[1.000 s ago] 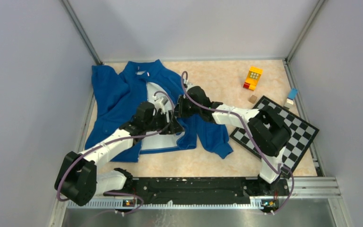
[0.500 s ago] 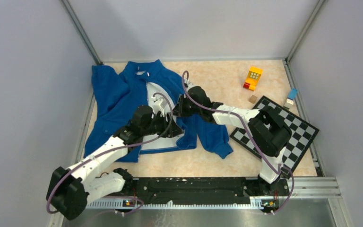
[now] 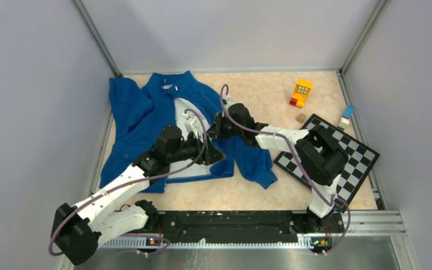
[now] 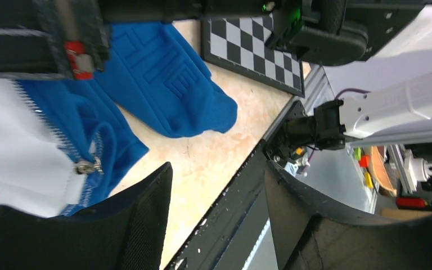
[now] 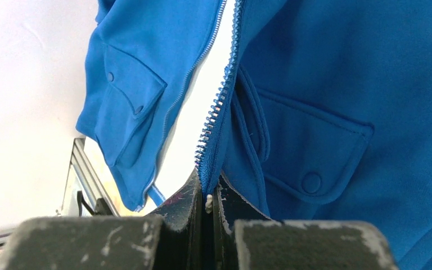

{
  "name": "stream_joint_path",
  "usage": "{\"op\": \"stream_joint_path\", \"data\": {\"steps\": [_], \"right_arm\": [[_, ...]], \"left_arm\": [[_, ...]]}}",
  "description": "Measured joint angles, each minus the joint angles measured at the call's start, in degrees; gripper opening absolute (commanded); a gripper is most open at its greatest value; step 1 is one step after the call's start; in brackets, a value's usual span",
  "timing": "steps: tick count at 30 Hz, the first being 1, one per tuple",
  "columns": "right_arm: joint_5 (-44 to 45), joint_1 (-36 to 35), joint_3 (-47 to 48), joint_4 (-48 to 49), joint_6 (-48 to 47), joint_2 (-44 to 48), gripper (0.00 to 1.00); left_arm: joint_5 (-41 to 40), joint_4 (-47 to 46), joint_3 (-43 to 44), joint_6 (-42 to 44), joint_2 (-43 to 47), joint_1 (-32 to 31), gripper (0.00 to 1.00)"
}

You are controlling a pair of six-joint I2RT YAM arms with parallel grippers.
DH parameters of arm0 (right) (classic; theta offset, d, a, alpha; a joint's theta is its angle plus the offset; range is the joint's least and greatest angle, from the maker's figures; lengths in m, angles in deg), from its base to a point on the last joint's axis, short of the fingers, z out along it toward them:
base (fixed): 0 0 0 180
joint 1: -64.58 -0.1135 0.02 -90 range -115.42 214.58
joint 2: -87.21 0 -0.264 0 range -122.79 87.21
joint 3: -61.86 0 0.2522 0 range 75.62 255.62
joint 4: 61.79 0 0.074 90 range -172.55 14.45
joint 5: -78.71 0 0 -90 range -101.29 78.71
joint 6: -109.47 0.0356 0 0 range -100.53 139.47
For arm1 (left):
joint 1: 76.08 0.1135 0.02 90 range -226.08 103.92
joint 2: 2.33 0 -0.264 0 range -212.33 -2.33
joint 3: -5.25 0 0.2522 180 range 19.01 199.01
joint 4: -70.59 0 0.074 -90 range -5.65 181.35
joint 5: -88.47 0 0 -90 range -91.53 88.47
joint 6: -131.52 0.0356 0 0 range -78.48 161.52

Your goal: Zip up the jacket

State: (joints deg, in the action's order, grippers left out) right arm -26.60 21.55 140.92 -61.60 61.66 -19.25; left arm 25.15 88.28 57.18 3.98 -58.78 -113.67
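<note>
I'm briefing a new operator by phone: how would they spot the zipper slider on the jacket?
Find the blue jacket lying open on the left of the table. In the left wrist view, follow the zipper teeth along the edge where blue fabric meets white lining; the slider sits at their lower end. It is the only small shiny metal piece there.

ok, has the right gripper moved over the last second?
No. The right gripper stays shut on the jacket at its zipper edge, same distance from the checkerboard.
</note>
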Motion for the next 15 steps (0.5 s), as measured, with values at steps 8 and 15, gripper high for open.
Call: {"op": "stream_joint_path", "data": {"steps": [8, 15], "right_arm": [[-2.4, 0.1, -2.0, 3.4, -0.2, 1.3, 0.00], [-3.3, 0.1, -2.8, 4.9, -0.1, 2.5, 0.00]], "left_arm": [[-2.0, 2.3, 0.2, 0.2, 0.4, 8.0, 0.42], [1.1, 0.6, 0.2, 0.2, -5.6, 13.6, 0.36]]}}
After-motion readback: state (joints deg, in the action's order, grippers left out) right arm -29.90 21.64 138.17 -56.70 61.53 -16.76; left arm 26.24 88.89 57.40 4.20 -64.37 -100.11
